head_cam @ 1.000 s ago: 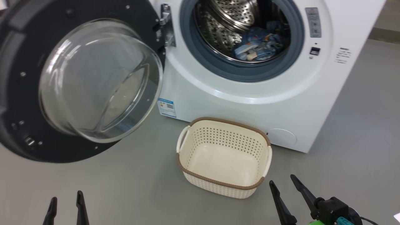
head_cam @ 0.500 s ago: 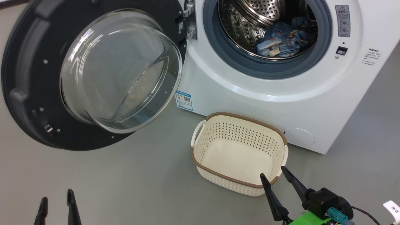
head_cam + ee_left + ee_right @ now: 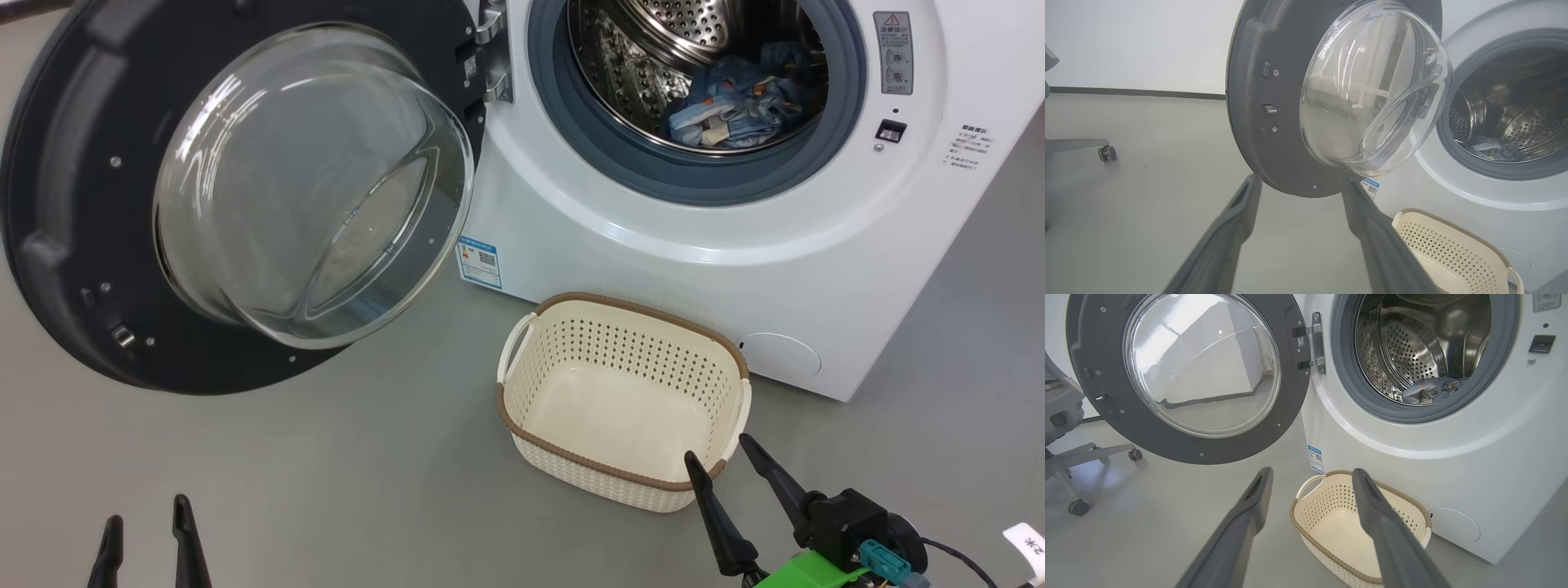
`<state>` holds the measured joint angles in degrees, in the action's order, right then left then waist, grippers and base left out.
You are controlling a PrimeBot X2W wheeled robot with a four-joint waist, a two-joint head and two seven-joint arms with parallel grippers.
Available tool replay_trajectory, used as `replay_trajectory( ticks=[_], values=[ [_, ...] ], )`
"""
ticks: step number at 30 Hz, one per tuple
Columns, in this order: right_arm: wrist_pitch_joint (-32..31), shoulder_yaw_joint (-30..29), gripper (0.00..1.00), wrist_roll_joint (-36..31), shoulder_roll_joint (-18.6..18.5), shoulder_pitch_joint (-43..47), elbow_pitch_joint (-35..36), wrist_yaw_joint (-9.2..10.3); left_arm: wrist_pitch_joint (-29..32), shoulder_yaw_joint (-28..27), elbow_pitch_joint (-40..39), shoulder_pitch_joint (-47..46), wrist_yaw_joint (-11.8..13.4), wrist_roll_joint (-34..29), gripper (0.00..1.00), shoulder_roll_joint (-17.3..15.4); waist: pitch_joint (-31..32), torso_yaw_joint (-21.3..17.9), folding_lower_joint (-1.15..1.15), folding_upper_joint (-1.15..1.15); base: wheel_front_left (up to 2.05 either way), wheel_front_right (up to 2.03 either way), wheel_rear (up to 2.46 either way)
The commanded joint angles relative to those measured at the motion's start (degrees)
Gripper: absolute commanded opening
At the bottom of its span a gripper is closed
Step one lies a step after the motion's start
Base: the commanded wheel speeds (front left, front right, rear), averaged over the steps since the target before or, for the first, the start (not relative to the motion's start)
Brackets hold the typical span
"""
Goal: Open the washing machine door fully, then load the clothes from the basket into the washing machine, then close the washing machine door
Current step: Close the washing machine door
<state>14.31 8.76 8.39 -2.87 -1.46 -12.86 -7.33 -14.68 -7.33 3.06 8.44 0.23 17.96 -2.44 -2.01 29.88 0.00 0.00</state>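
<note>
The washing machine (image 3: 694, 269) fills the upper right of the head view. Its door (image 3: 73, 204) is swung wide open to the left, glass bowl facing me. The light blue clothes (image 3: 739, 106) lie inside the steel drum, also seen as clothes (image 3: 1431, 392) low in the drum. The cream basket (image 3: 624, 400) sits on the floor before the machine, nothing inside it. My right gripper (image 3: 718, 457) hovers open just off the basket's near right corner. My left gripper (image 3: 143, 510) stands open at the lower left, apart from the door (image 3: 1253, 102).
Grey floor (image 3: 326, 474) spreads around the basket and under the door. A chair base with castors (image 3: 1079, 506) stands left of the door. A white wall with a dark skirting strip (image 3: 1126, 92) lies beyond.
Over the last second the camera has shifted, sliding the machine and basket to the right in the picture. The right gripper now sits close to the basket's corner. Since half a second ago almost nothing differs.
</note>
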Motion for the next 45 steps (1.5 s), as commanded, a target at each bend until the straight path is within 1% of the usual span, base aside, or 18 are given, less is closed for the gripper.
replay_trajectory(
  ticks=[1, 9, 10, 11, 16, 18, 20, 21, 22, 26, 28, 29, 33, 38, 41, 45],
  values=[
    [0.69, 1.11, 1.0, -0.66, 0.0, -1.42, 1.6, -0.16, -0.32, -1.76, -1.03, -2.55, -0.16, -0.24, 1.0, -0.43, 0.1, -0.13, 0.0, 0.0, 0.0, 0.0, 0.0],
    [0.69, 0.7, 1.0, -0.72, 0.0, -0.67, 2.16, -0.16, -0.32, -1.42, -0.49, -2.73, -0.48, -0.17, 1.0, -0.43, 0.31, -0.29, 0.0, 0.0, 0.0, 0.0, 0.0],
    [0.69, 0.68, 1.0, -0.72, 0.0, -0.6, 2.22, -0.16, -0.32, -1.28, -0.36, -2.74, -0.75, 0.05, 0.36, -0.43, 0.32, -0.3, 0.0, 0.0, 0.0, 0.0, 0.0],
    [0.69, 0.65, 1.0, -0.72, 0.0, -0.54, 2.26, -0.16, -0.32, -1.09, -0.13, -2.72, -1.13, 0.33, 0.0, -0.43, 0.34, -0.31, 0.0, 0.0, 0.0, 0.0, 0.0],
    [0.69, 0.57, 1.0, -0.56, 0.0, -0.31, 2.33, -0.16, -0.32, -1.48, 0.34, -2.76, -1.99, 1.98, 0.0, -0.43, 0.52, -0.36, 0.0, 0.0, 0.0, 0.0, 0.0],
    [0.69, 0.61, 1.0, -0.45, 0.0, -0.18, 2.35, -0.16, -0.32, -2.33, 0.5, -3.04, -2.57, 3.69, 0.0, -0.43, 0.61, -0.42, 0.0, 0.0, 0.0, 0.0, 0.0],
    [0.69, 0.56, 1.0, -0.37, 0.0, -0.01, 2.4, -0.16, -0.32, -4.05, 0.84, -3.73, -2.93, 7.08, 0.0, -0.43, 0.65, -0.46, 0.0, 0.0, 0.0, 0.0, 0.0],
    [0.69, 0.52, 1.0, -0.33, 0.0, 0.08, 2.43, -0.16, -0.32, -4.81, 0.87, -4.06, -3.51, 6.48, 0.0, -0.43, 0.67, -0.51, 0.0, 0.0, 0.0, 0.0, 0.0],
    [0.69, 0.37, 1.0, -0.28, 0.0, 0.26, 2.58, -0.16, -0.32, -7.27, 1.29, -5.44, -4.27, 8.09, 0.0, -0.43, 0.6, -0.56, 0.0, 0.0, 0.0, 0.0, 0.0],
    [0.69, 0.32, 1.0, -0.15, 0.0, 0.61, 2.84, -0.16, -0.32, -13.11, 3.18, -9.69, -6.2, 12.47, 0.0, -0.43, 0.45, -0.92, 0.0, 0.0, 0.0, 0.0, 0.0],
    [0.69, 0.43, 1.0, -0.15, 0.0, 0.63, 2.92, -0.16, -0.32, -15.46, 5.19, -12.26, -6.9, 15.67, 0.0, -1.15, 0.29, -1.21, 0.0, 0.0, 0.0, 0.0, 0.0],
    [0.69, 0.48, 1.0, -0.16, 0.0, 0.63, 2.93, -0.16, -0.31, -16.67, 6.61, -13.74, -7.13, 18.28, 0.0, -1.77, 0.2, -1.35, 0.0, 0.0, 0.0, 0.0, 0.0],
    [0.69, 0.8, 1.0, -0.1, 0.0, 0.08, 2.53, -0.16, 2.55, -21.18, 12.93, -20.05, -7.6, 29.95, 0.0, -6.88, -0.72, -2.35, 0.0, 0.0, 0.0, 0.0, 0.0],
    [0.69, 1.52, 1.0, -0.28, 0.0, -0.97, 2.13, -0.16, 8.08, -23.38, 18.09, -27.41, -7.69, 42.93, 0.0, -14.39, -2.58, -3.54, 0.0, 0.0, 0.0, 0.0, 0.0],
    [0.69, 1.75, 1.0, -0.77, 0.0, -1.87, 2.03, -0.16, 11.41, -26.42, 23.32, -32.17, -7.69, 50.88, 0.0, -17.47, -3.98, -4.48, 0.0, 0.0, 0.0, 0.0, 0.0],
    [0.69, 1.98, 1.0, -1.77, 0.0, -3.32, 1.66, -0.16, 15.94, -29.91, 32.22, -38.03, -7.7, 58.08, 0.0, -22.39, -6.1, -6.29, 0.0, 0.0, 0.0, 0.0, 0.0]
  ],
)
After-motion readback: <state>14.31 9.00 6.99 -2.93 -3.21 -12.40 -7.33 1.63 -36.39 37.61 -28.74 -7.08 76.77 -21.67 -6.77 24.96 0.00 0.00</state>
